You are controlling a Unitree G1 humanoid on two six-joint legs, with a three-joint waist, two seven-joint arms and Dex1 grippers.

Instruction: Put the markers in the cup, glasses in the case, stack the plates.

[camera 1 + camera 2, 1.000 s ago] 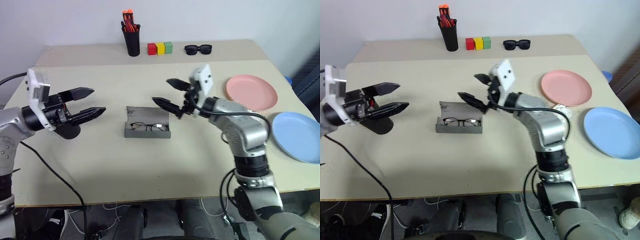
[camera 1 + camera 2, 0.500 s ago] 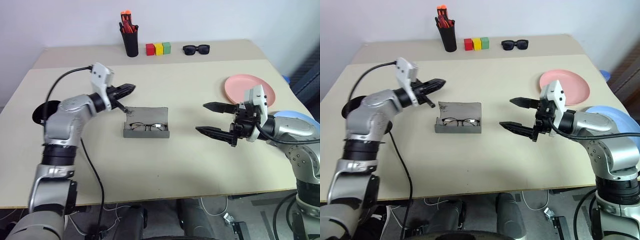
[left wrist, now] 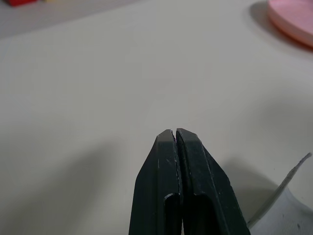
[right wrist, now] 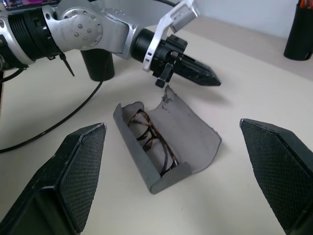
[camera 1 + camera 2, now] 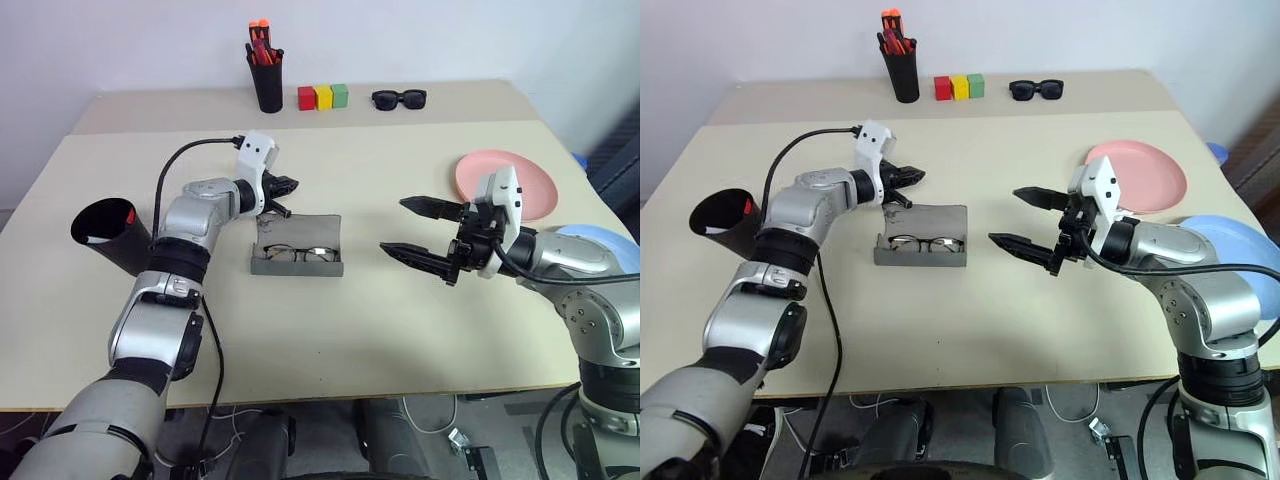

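Note:
The grey case (image 5: 297,245) lies open mid-table with the dark-framed glasses (image 5: 297,254) inside. My left gripper (image 5: 291,185) is shut on nothing, its tip just above the rear left corner of the raised lid (image 4: 188,120); whether it touches, I cannot tell. To the right of the case my right gripper (image 5: 393,225) stands open and empty. The black cup (image 5: 105,232) stands at the left, showing a red marker (image 5: 129,215) and a white one (image 5: 91,239) in its mouth. At the right lie the pink plate (image 5: 520,175) and the light blue plate (image 5: 605,245), side by side.
Along the back stand a black pen holder (image 5: 267,85) with red and orange pens, three coloured blocks (image 5: 322,97) and black sunglasses (image 5: 398,98). A black cable (image 5: 185,160) loops from my left wrist over the table.
My left arm swung in from the left to the case's lid and its fingers closed. My right gripper drew back to the right, away from the case, still open.

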